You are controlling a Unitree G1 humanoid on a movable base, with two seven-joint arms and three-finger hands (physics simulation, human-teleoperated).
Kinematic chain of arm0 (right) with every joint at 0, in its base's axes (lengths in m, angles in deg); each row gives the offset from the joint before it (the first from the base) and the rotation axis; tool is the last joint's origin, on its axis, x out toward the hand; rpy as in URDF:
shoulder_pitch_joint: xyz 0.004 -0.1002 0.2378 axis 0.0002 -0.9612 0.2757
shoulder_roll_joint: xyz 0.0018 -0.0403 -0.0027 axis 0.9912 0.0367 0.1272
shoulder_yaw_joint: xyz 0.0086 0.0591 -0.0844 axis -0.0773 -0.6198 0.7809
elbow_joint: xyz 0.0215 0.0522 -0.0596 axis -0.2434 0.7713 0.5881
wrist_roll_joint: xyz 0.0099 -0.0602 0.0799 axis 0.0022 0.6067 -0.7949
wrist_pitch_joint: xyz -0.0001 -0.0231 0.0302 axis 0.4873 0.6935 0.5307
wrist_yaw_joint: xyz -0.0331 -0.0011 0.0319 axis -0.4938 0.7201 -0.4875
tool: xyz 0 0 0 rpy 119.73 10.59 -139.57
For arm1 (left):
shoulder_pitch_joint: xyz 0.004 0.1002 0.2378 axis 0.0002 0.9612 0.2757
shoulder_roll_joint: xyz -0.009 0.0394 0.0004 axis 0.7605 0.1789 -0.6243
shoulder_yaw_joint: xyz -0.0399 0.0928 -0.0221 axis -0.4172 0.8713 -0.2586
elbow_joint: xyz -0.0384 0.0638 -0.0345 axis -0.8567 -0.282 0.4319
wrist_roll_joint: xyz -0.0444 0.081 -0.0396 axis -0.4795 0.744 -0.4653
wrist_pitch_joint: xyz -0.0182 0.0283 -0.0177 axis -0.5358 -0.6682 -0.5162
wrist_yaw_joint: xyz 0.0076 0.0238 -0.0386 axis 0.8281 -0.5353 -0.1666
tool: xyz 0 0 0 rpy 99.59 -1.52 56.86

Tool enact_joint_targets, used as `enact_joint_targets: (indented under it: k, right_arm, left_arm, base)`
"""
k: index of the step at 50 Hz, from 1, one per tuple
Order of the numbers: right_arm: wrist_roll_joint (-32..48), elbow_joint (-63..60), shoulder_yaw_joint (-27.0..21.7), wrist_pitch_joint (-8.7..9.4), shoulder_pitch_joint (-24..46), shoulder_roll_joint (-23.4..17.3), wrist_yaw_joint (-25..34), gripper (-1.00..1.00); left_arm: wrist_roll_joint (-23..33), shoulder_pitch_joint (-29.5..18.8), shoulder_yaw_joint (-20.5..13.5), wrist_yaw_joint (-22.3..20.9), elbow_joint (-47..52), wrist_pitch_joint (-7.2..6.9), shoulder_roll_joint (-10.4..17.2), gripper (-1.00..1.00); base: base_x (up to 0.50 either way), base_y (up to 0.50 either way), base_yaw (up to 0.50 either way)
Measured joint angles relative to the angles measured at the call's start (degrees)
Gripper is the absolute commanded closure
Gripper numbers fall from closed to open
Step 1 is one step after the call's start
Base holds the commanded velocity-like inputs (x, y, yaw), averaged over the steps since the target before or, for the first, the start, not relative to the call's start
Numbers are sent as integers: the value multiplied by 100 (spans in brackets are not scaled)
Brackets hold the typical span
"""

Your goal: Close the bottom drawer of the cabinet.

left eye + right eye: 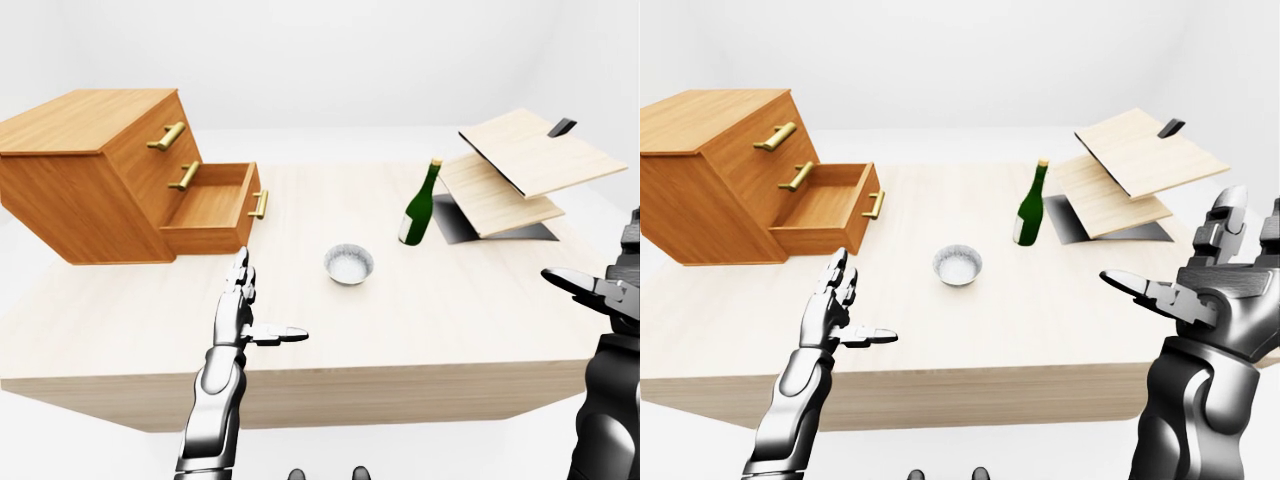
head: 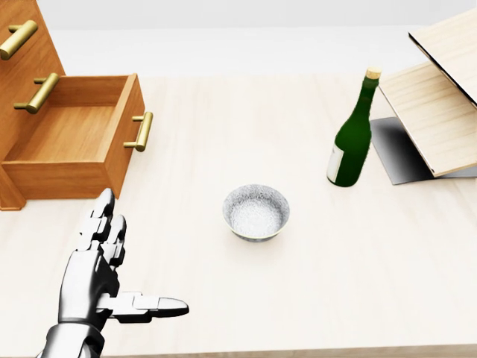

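**Bottom drawer open, both hands empty**

Bottom drawer [image 2: 71, 142] juts out of the cabinet [image 1: 85, 190] near the table's [image 2: 246, 112] left edge. Your left hand [image 2: 100, 272] hovers over the table's near edge, just short of the drawer, fingers spread, thumb out, touching nothing. Your right hand [image 1: 1215, 285] is raised off the right corner, fingers apart, holding nothing. Bowl [image 2: 256, 212] and bottle [image 2: 352, 138] stand mid-table.

1. From my head view, the cabinet [image 2: 19, 89] sits on the table [image 2: 223, 134] at ten o'clock, its bottom drawer [image 2: 74, 138] pulled out rightward.
2. The bowl [image 2: 256, 212] is dead centre.
3. The bottle [image 2: 353, 134] stands upright at two o'clock from it.
4. Tilted boards [image 2: 440, 104] lie just right of the bottle.
5. My left hand [image 2: 100, 265] hovers at seven o'clock, below the drawer.
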Motion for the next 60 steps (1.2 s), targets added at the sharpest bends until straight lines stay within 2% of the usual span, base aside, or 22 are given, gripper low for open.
enact_joint_targets:
  k: [33,38,39,42,44,47,51,55,60]
  right_arm:
    - [-92,-122,-22,0,-27,19,33,-100]
    - [-152,-149,-46,0,-41,27,38,-100]
    - [-170,-151,-44,0,-46,31,50,-100]
    - [-215,-148,-31,0,-57,41,80,-100]
    - [-237,-146,-21,0,-65,46,95,-100]
    - [-266,-145,-14,0,-75,51,113,-100]
    - [-286,-134,0,0,-85,59,135,-100]
    - [-302,-130,8,0,-94,64,149,-100]
    - [-313,-124,16,0,-99,67,161,-100]
  left_arm:
    - [14,-32,3,6,-37,31,-1,-100]
    - [15,-31,1,10,-40,22,0,-100]
    - [40,-189,-65,19,-300,79,56,-100]
    - [114,-1029,-281,71,-1347,575,330,-100]
    - [148,-1712,-380,103,-2036,829,482,-100]
    - [191,-2643,-484,143,-2960,849,669,-100]
    - [229,-3528,-585,186,-4255,849,850,-100]
    - [271,-4092,-654,224,-5461,849,966,-100]
    - [317,-4545,-726,250,-6450,849,1061,-100]
  base:
    - [39,0,0]
    - [6,0,0]
    - [0,0,0]
    - [0,0,0]
    - [0,0,0]
    - [0,0,0]
    - [0,0,0]
    - [0,0,0]
    - [0,0,0]
